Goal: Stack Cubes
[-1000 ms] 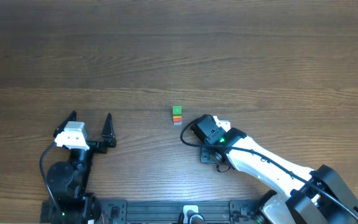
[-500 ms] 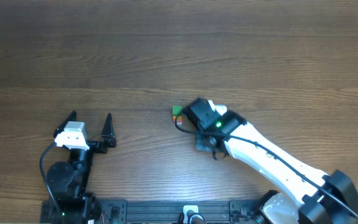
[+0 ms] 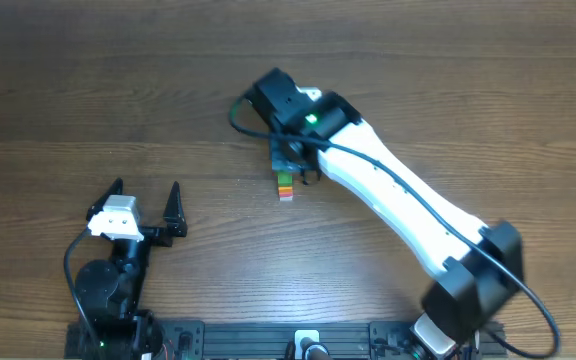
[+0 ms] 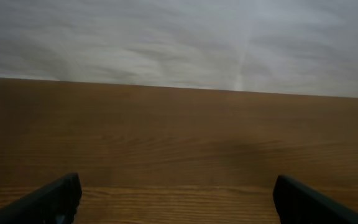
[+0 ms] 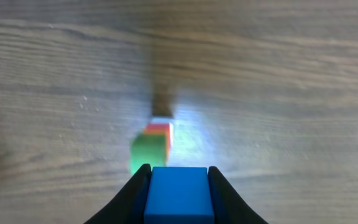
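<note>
Right gripper (image 5: 179,179): fingers closed on the blue cube (image 5: 179,198), one finger flat on each side face. It's held in the air, clear of the table (image 3: 468,80).

Cube stack (image 3: 285,186) stands near the table's middle, with green on top and orange, red and a pale layer under it. In the right wrist view the stack (image 5: 151,144) shows just past the blue cube's front edge and slightly off its centreline, so the blue cube isn't squarely above the stack and isn't touching it.

The right arm (image 3: 398,200) reaches diagonally from the lower right, its wrist above the stack.

Left gripper (image 3: 146,196): fingers spread wide with nothing between them, parked low at the left, well apart from the stack. The left wrist view shows its fingertips (image 4: 55,199) over bare wood.
</note>
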Available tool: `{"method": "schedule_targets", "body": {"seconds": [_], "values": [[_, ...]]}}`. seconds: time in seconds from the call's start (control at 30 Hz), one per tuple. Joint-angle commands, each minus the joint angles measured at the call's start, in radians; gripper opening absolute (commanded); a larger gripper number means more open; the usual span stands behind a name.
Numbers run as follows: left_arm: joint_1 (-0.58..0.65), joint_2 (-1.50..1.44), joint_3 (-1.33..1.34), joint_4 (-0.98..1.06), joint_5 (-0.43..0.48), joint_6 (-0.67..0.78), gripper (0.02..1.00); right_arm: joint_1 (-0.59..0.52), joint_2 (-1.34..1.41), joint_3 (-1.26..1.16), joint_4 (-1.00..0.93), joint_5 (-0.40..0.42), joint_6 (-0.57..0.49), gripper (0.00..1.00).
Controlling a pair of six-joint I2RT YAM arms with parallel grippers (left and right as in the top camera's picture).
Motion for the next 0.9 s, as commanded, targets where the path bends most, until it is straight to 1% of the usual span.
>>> {"method": "schedule_targets", "body": {"seconds": [0.03,0.17,0.4,0.9], "values": [[-0.003,-0.008,-0.005,-0.003,-0.001,0.014,1.000,0.000,0.075,0.043,0.007,-0.017,-0.018,0.244],[-0.003,-0.008,-0.005,-0.003,-0.001,0.014,1.000,0.003,0.113,0.043,0.026,-0.040,-0.017,0.244],[-0.003,-0.008,-0.005,-0.003,-0.001,0.014,1.000,0.030,0.119,0.043,0.023,-0.040,-0.017,0.246],[-0.003,-0.008,-0.005,-0.003,-0.001,0.014,1.000,0.051,0.121,0.041,0.010,-0.044,-0.005,0.246]]}}
